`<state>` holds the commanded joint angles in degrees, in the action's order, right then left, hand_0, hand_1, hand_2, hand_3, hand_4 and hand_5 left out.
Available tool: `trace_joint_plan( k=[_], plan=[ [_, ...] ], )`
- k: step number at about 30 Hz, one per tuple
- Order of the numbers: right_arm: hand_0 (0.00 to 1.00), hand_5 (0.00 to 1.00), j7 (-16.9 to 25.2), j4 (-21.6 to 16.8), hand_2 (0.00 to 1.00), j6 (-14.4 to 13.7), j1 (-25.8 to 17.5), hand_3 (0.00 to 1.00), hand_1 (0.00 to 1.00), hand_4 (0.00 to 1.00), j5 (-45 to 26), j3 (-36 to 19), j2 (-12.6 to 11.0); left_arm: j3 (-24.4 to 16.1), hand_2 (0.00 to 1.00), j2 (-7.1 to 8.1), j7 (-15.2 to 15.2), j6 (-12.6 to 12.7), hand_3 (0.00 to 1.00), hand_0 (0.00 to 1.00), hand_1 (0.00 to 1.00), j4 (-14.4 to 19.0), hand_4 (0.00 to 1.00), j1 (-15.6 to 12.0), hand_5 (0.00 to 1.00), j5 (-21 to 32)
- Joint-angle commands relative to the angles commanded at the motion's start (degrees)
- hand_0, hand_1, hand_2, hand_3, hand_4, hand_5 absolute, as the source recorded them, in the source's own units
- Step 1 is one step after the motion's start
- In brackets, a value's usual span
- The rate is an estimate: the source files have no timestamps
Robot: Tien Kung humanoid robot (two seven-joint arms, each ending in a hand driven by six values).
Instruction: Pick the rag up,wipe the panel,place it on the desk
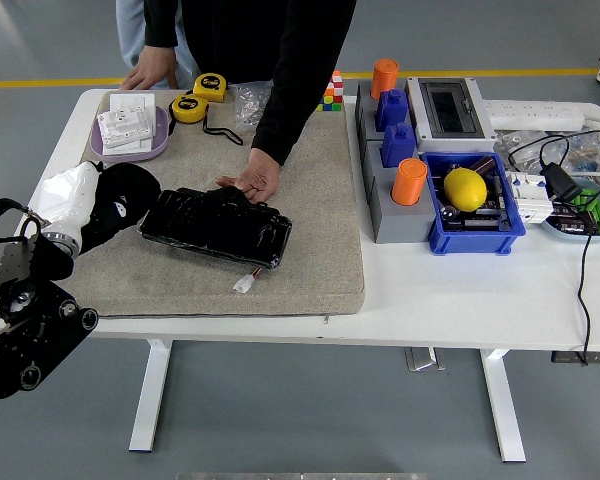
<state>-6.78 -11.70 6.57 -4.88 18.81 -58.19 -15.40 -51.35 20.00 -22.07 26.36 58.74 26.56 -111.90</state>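
Note:
A black glossy panel [220,226] lies on the beige mat [310,250], with a small white connector [244,284] at its near edge. My left hand [98,200], with a white shell at the back, is shut on a black rag [126,198]. The rag rests on the mat's left part, just left of the panel and touching its left end. My fingers are hidden in the rag. A person's hand [252,183] presses on the panel's far edge. The person's other hand [150,74] rests on the table's far left edge.
A purple tray [160,140] with white boxes, two yellow tape measures [200,96] and a plastic bag [248,100] lie at the back left. To the right stand a grey rack [390,215] with blue and orange cups, a blue bin [475,235] with a lemon, a breaker box [450,108] and cables [580,250].

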Motion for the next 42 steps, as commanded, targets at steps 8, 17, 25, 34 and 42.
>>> trace_joint_plan(
  k=[8, 17, 25, 34, 42],
  plan=[
    [0.741, 0.557, -0.05, -0.12, 0.697, -0.11, -0.11, 0.617, 0.664, 0.998, 0.09, -0.04, 0.01, -1.42, 0.522, 0.65, 1.9, 1.89, 0.421, 0.291, 0.236, -1.6, 0.083, -1.28, 0.002, 0.86],
    [0.742, 0.559, 0.0, -0.25, 0.697, -0.27, -0.18, 0.617, 0.664, 0.998, -0.07, 0.31, 0.01, -0.34, 0.525, 0.38, 5.99, 5.38, 0.434, 0.304, 0.275, -5.1, 0.124, -2.42, 0.002, 4.22],
    [0.742, 0.558, -0.07, -0.24, 0.697, -0.28, -0.26, 0.618, 0.664, 0.998, 0.0, 0.55, -0.05, 0.9, 0.545, -0.14, 9.3, 7.01, 0.494, 0.335, 0.449, -9.19, 0.359, -2.47, 0.01, 7.43],
    [0.743, 0.557, -0.08, -0.2, 0.697, -0.18, -0.26, 0.617, 0.664, 0.998, 0.0, 0.96, -0.07, 1.19, 0.605, -0.77, 10.44, 6.3, 0.535, 0.39, 0.553, -10.66, 0.472, -3.02, 0.083, 8.98],
    [0.743, 0.557, -0.15, -0.24, 0.696, -0.15, -0.22, 0.617, 0.664, 0.998, 0.06, 1.04, -0.16, 1.2, 0.629, -0.92, 10.23, 5.46, 0.545, 0.41, 0.595, -11.1, 0.543, -3.07, 0.102, 9.13]
  ],
)
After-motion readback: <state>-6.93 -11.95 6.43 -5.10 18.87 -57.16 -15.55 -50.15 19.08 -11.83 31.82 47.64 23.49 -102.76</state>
